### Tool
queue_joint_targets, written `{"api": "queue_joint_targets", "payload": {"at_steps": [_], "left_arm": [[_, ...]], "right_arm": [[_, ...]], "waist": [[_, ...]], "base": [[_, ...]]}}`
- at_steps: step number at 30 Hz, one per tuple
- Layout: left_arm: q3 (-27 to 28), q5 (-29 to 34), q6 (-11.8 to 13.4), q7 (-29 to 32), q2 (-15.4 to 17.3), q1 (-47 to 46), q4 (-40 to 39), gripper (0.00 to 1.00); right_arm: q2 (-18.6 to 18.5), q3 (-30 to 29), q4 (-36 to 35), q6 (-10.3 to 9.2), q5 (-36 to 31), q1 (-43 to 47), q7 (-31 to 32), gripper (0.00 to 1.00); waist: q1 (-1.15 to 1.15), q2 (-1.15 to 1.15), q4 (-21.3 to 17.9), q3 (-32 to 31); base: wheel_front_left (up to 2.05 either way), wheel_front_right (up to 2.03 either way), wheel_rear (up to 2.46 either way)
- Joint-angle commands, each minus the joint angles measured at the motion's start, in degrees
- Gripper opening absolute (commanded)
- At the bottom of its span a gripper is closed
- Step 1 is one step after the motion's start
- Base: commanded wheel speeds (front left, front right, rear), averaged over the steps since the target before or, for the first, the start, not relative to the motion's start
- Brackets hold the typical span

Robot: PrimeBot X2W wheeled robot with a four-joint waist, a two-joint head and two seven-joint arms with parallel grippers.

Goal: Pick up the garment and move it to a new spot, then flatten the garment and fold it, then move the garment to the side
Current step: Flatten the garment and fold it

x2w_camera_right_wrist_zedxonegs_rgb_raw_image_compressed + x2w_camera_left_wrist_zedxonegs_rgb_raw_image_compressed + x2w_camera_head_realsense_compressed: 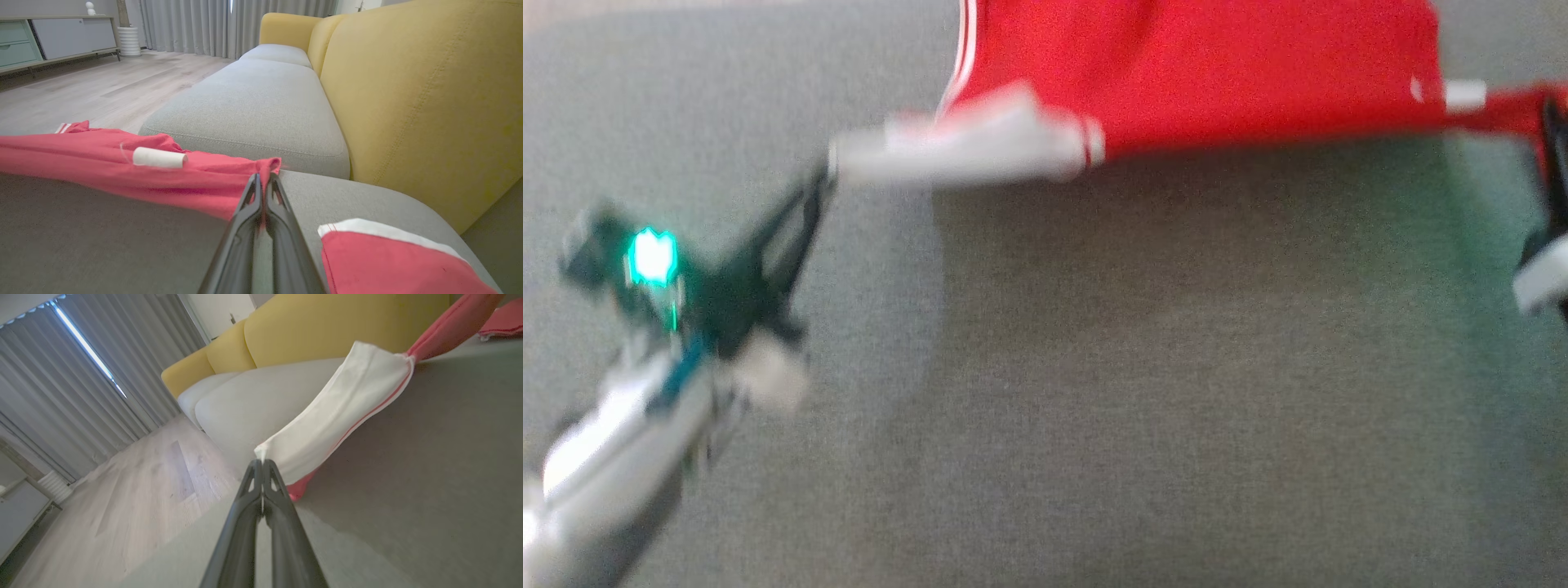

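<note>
Your left gripper [261, 461] is clamped on the white cuff [339, 412] of the red-and-white fabric garment [1201, 73], and your right gripper [263, 177] is pinched shut on its red edge at the opposite end. The garment hangs stretched between them, long axis running left to right above the grey fabric sofa cushion [1176, 367]. Both arms share it equally, so I would lower them together.

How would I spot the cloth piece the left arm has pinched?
Over the grey sofa seat with yellow back cushions, a red garment is stretched out. Its left end is a broad white panel with a thin red stripe, a corner pinched in the left arm's jaws.
</note>
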Motion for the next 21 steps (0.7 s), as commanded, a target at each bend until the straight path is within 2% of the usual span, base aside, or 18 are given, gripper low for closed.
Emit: {"api": "queue_joint_targets", "payload": {"at_steps": [1, 8, 13, 16, 20, 21], "left_arm": [[2.7, -0.8, 1.4, -0.2, 4.3, 0.9, -1.9, 0.0], [1.6, -7.7, 9.1, 2.5, 8.7, 21.0, -13.1, 0.0], [0.3, -9.4, 12.9, 4.5, 10.8, 28.3, -20.5, 0.0], [0.3, -9.5, 13.8, 5.0, 10.8, 28.7, -22.5, 0.0], [0.2, -8.0, 13.1, 5.2, 9.8, 25.9, -22.1, 0.0], [0.2, -6.8, 12.0, 5.2, 8.2, 22.5, -20.6, 0.0]], "right_arm": [[-1.5, -1.0, -1.9, -0.05, -0.1, 2.3, -0.3, 0.0], [-1.3, -7.0, -9.7, -0.05, -2.0, 17.7, -0.3, 0.0], [-0.7, -10.5, -15.2, -0.05, -2.7, 27.4, -0.3, 0.0], [0.3, -11.9, -17.2, -0.05, -3.2, 29.7, -0.3, 0.0], [1.2, -11.9, -17.0, -0.05, -3.5, 28.9, -0.2, 0.0], [1.7, -11.7, -16.0, -0.05, -3.6, 27.2, 0.4, 0.0]], "waist": [[0.01, 0.0, -0.6, -2.5], [0.01, 0.0, -1.6, -7.3], [0.01, 0.0, -1.5, -8.2], [0.01, 0.0, -1.8, -7.6], [0.01, 0.0, -2.1, -6.1], [0.01, 0.0, -2.2, -4.9]], "base": [[0.0, 0.0, 0.0], [0.0, 0.0, 0.0], [0.0, 0.0, 0.0], [0.0, 0.0, 0.0], [0.0, 0.0, 0.0], [0.0, 0.0, 0.0]]}}
